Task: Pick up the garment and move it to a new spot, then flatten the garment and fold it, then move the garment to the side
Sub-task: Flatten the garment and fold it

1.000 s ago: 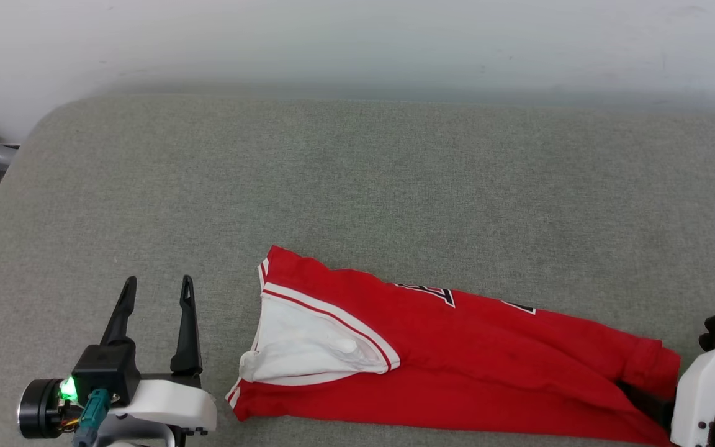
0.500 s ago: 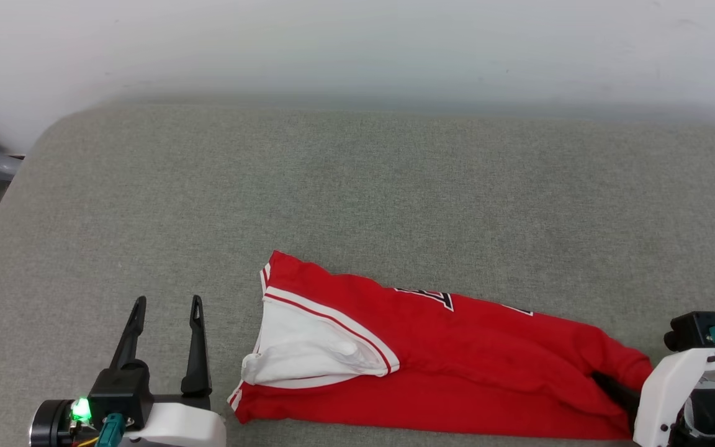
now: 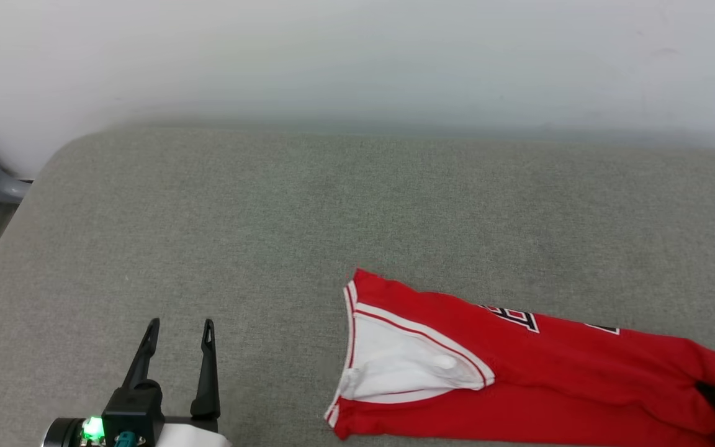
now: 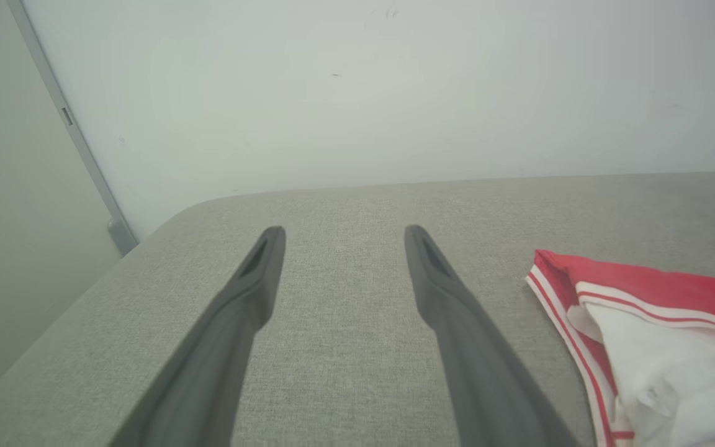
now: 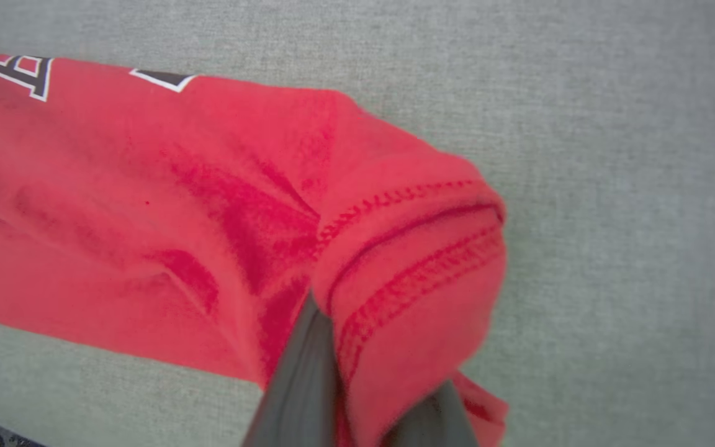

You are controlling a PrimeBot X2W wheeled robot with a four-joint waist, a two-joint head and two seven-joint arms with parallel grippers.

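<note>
In the head view, the garment lies as a long folded strip at the lower right of the grey fabric surface. Its white panel faces up. The left end effector sits at the lower left, well apart from it, with its jaws spread and nothing between them.

The left wrist view shows its fingers apart over bare fabric, and the garment's striped edge lies off to the right.

In the right wrist view, the right end effector is clamped on the garment's bunched red hem, with cloth pinched between its fingers.
</note>
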